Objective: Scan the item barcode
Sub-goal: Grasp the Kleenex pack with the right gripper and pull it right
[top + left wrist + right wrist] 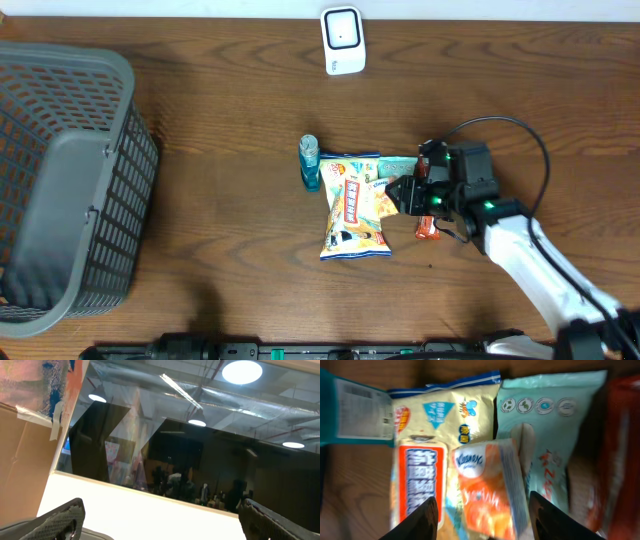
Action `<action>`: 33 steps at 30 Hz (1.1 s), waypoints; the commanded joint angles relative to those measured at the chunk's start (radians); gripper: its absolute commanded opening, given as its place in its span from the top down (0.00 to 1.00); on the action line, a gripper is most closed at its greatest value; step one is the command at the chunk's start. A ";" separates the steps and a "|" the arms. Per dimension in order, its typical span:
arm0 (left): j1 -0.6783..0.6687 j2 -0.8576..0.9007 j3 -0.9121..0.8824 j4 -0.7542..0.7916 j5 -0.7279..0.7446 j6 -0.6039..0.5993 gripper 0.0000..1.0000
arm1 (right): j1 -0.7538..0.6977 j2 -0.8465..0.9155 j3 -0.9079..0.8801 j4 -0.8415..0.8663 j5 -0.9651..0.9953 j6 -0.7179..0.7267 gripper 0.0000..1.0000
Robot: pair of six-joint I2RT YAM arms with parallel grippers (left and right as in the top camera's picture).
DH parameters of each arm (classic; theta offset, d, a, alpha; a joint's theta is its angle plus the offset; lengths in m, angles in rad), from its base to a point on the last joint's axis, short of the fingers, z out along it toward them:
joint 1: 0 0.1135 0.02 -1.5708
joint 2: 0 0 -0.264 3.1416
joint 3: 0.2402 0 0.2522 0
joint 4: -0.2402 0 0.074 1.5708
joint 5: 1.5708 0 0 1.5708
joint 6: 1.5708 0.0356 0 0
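Observation:
A heap of items lies mid-table: a yellow snack bag, an orange tissue pack on top of it, a pale teal pouch and a red packet. My right gripper hovers over the heap. In its wrist view the right gripper is open, its dark fingers either side of the tissue pack. The view is blurred. The white scanner stands at the table's far edge. My left gripper points slightly upward at a dark window, open and empty.
A small blue bottle stands just left of the heap. A large grey mesh basket fills the left end of the table. The right arm's cable loops above it.

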 commanded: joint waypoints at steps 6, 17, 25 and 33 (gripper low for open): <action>-0.004 -0.001 -0.002 0.004 -0.012 0.000 0.02 | 0.004 0.070 0.003 0.043 -0.062 -0.024 0.50; -0.004 -0.001 -0.002 0.005 -0.012 0.000 0.02 | 0.119 0.159 0.003 0.050 0.166 0.022 0.55; -0.004 -0.001 -0.002 0.006 -0.012 0.000 0.02 | 0.098 0.281 0.003 0.049 0.194 0.081 0.83; -0.004 -0.001 -0.002 0.006 -0.012 0.000 0.02 | 0.019 0.192 0.024 0.066 -0.218 -0.055 0.93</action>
